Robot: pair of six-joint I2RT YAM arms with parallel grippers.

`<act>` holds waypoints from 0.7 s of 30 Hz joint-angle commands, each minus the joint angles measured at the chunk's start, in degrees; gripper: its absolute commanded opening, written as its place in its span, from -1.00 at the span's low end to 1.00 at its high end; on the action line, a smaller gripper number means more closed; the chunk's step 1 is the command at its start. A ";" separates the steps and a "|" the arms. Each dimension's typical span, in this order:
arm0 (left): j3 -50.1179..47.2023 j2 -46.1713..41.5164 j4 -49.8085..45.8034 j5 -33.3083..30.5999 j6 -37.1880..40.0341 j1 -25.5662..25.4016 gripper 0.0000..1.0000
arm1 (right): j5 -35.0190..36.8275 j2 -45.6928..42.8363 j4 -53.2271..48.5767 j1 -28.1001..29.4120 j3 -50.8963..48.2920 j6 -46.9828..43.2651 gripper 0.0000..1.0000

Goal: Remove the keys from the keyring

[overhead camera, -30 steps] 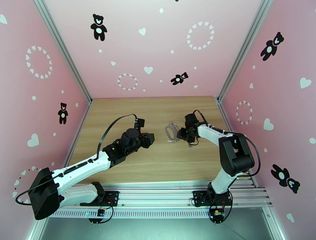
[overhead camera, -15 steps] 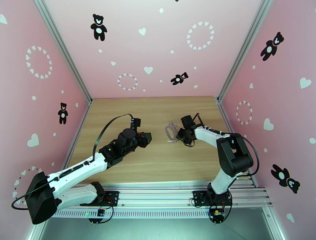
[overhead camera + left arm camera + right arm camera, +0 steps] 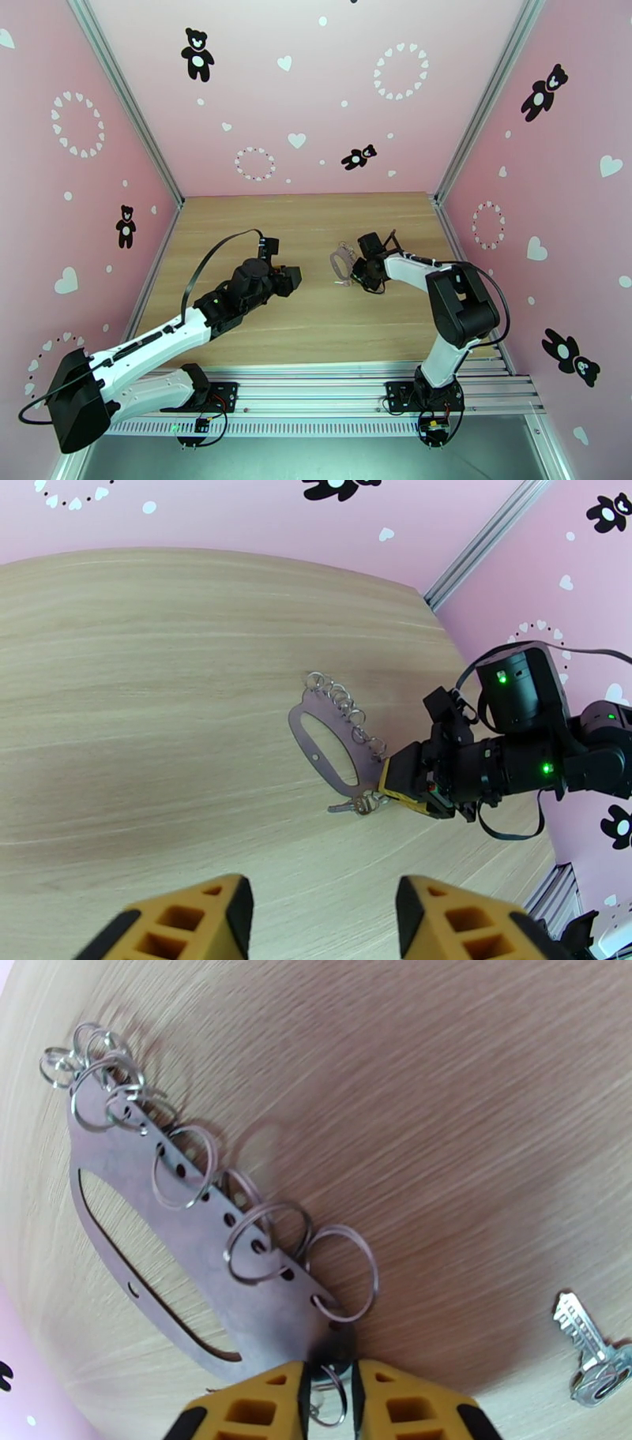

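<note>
The keyring (image 3: 197,1276) is a flat grey metal plate with an oval slot and a row of several split rings (image 3: 265,1244) along one edge. It lies flat on the table (image 3: 316,316), and also shows as the keyring (image 3: 320,740) and the keyring (image 3: 342,263). My right gripper (image 3: 328,1374) has its yellow fingers (image 3: 261,1406) closed to a narrow gap on the plate's near end and a small ring there. One silver key (image 3: 588,1351) on its own ring lies beside it; this key (image 3: 347,805) sits just off the right gripper (image 3: 393,784). My left gripper (image 3: 320,898) is open and empty, well short of the keyring.
Pink walls with bear and heart stickers close in the wooden table on three sides. The right gripper (image 3: 361,272) touches the keyring's right end, while the left gripper (image 3: 294,278) hovers over bare wood to the left. An aluminium rail (image 3: 316,379) runs along the near edge.
The right gripper has edged left onto the keyring's end and its jaws have closed. The left arm has drawn back slightly to the left.
</note>
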 commanded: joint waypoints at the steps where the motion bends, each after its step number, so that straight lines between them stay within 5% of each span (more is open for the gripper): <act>1: -0.86 -1.47 -1.33 -0.98 0.44 0.56 0.07 | 1.14 1.32 -0.24 0.43 0.17 0.61 -0.75; 8: -0.86 -2.34 -1.71 -0.29 0.92 0.61 0.08 | 0.88 -1.74 -1.85 0.87 2.41 -1.65 -1.00; 15: -0.99 -4.08 -2.21 0.78 4.40 0.56 0.08 | 2.04 -8.02 -9.23 2.10 7.80 -6.62 -1.00; 21: -0.83 -6.36 -2.19 0.26 8.13 0.60 0.09 | 0.49 -16.18 -11.05 2.23 9.08 -1.98 -1.00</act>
